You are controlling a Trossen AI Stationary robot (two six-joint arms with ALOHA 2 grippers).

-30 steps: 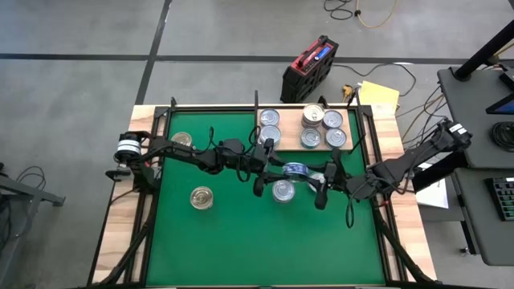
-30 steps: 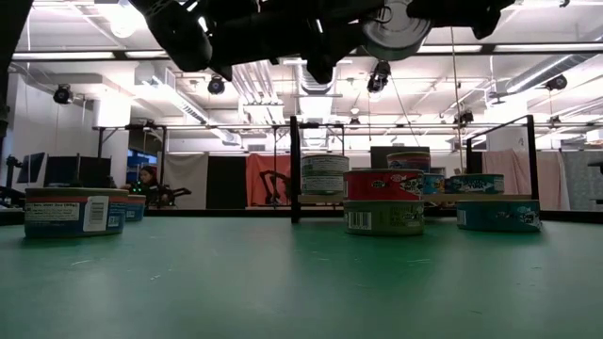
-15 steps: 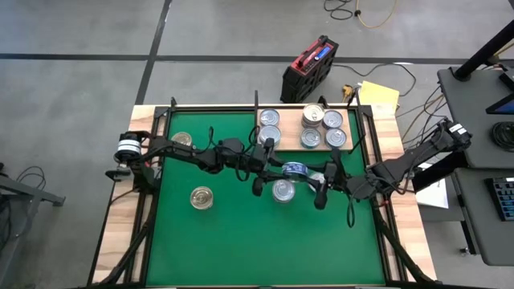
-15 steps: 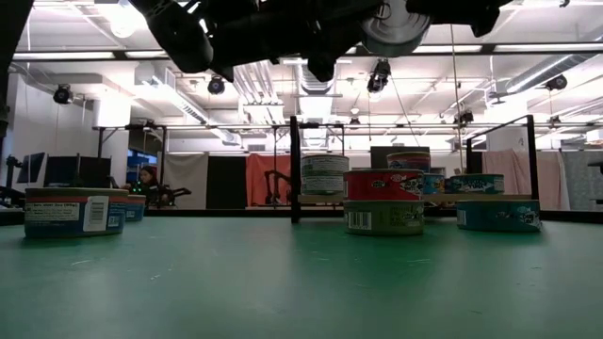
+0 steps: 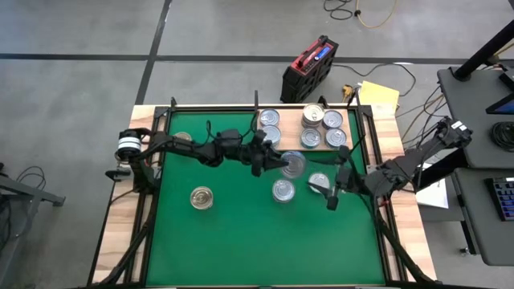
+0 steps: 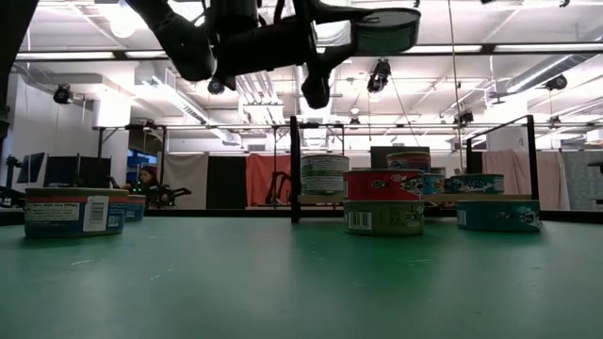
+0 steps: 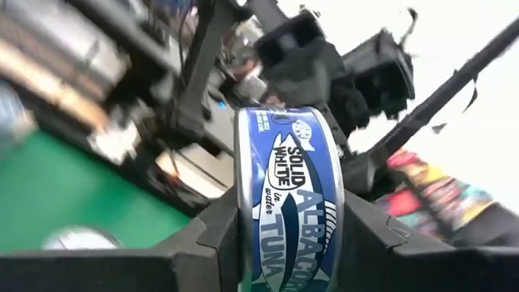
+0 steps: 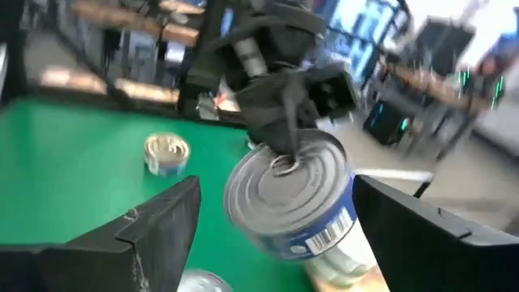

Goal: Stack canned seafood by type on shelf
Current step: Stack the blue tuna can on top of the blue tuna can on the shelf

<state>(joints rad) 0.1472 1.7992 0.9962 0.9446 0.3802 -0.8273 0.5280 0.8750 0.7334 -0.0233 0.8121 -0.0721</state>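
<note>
Blurred room behind the held tuna can (image 7: 289,203), whose lower edge is cut off; shelf (image 6: 415,197) barely visible behind cans.

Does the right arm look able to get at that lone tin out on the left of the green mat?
Probably not easily. The lone tin lies far off on the left arm's side; the right pincer hangs open near another tin, and the left pincer, holding a blue tuna tin, is between.

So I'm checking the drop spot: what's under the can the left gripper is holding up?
The left gripper holds the tuna can above the green mat, near another can. The patch directly beneath is covered from above.
</note>
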